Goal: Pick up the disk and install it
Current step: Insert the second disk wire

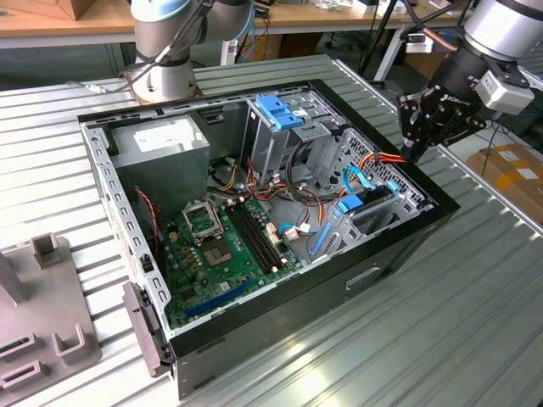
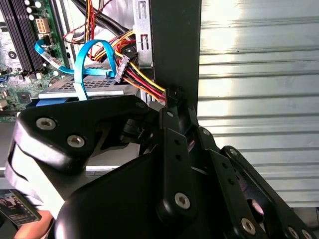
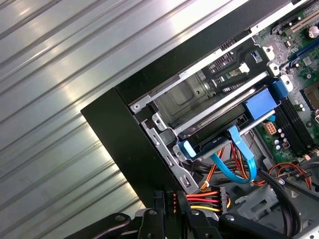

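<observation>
Hovering at the corner of one open computer case (image 1: 280, 280), the single pincer (image 1: 417, 146) hangs just above the case's black rim on the exterior view's right. Its dark fingers (image 2: 172, 149) meet on a plug (image 3: 168, 200) at the end of a bundle of red, yellow and black wires (image 3: 212, 198), so it appears closed on that plug at the case edge.

One disk (image 3: 219, 137) sits inside the case, in the metal bay at that same corner; in the first wrist view its dark edge lies between two bright blue rails, and one light blue flat cable (image 3: 239, 159) loops down from it. In the second wrist view the disk (image 2: 70, 88) lies just behind the pincer, with the blue cable (image 2: 79, 64) crossing over it.

Elsewhere in the case lie one green circuit board (image 1: 221, 246), one grey metal box (image 1: 161, 144) with a white sticker, and one blue slotted bracket (image 1: 278, 110) at the far side. The case rests on a ribbed metal tabletop (image 1: 475, 314), and one grey plastic stand (image 1: 42, 305) sits at the exterior view's left.
</observation>
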Action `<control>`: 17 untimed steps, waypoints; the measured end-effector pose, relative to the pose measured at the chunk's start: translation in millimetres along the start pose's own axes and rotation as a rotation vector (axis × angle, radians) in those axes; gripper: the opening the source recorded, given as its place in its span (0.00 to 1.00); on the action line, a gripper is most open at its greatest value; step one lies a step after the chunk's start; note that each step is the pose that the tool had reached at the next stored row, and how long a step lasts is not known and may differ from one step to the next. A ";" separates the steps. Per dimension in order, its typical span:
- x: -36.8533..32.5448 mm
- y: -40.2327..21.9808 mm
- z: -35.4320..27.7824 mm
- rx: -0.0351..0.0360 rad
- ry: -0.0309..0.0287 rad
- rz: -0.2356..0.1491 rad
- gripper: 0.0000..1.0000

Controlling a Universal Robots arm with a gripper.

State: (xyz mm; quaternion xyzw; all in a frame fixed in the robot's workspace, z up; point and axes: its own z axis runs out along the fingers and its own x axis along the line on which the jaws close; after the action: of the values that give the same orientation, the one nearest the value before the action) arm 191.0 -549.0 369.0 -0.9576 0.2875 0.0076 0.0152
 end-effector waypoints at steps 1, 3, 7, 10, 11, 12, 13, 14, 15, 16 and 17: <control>0.0 0.0 0.0 0.0006 0.0010 0.000 0.24; 0.0 0.0 0.1 0.0014 0.0020 -0.001 0.24; 0.0 0.0 0.1 0.0015 0.0022 -0.002 0.24; 0.0 0.0 0.1 0.0015 0.0022 -0.003 0.16; 0.0 0.0 0.1 0.0015 0.0022 -0.003 0.16; 0.0 0.0 0.1 0.0015 0.0022 -0.003 0.16; 0.0 0.0 0.1 0.0015 0.0022 -0.003 0.16; 0.0 0.0 0.1 0.0014 0.0022 -0.003 0.16; 0.0 0.0 0.1 0.0015 0.0022 -0.003 0.16; 0.0 0.0 0.1 0.0014 0.0023 -0.003 0.16; 0.0 0.0 0.1 0.0015 0.0022 -0.003 0.16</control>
State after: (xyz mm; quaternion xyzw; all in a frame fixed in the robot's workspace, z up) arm 190.9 -549.0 368.9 -0.9581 0.2861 0.0063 0.0156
